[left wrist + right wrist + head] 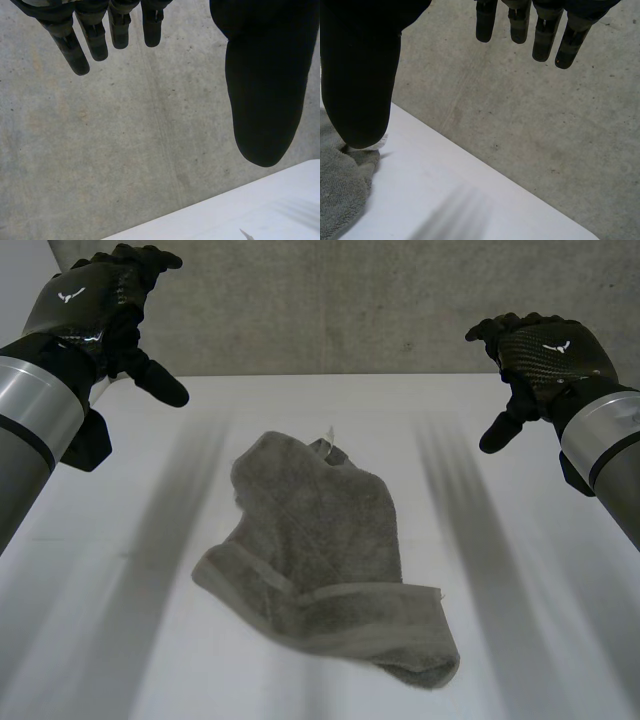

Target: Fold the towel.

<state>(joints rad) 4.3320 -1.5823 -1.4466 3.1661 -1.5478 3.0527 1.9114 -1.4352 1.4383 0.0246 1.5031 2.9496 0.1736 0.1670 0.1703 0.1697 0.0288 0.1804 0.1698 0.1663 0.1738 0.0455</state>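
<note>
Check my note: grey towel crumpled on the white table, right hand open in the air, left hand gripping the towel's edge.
Not quite: the left hand grips nothing. The head view shows it open and raised, apart from the towel. The rest stands: towel crumpled on the white table, right hand open in the air.

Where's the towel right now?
In the head view the towel lies crumpled in the middle of the table, between the raised left hand and right hand, touching neither.
</note>
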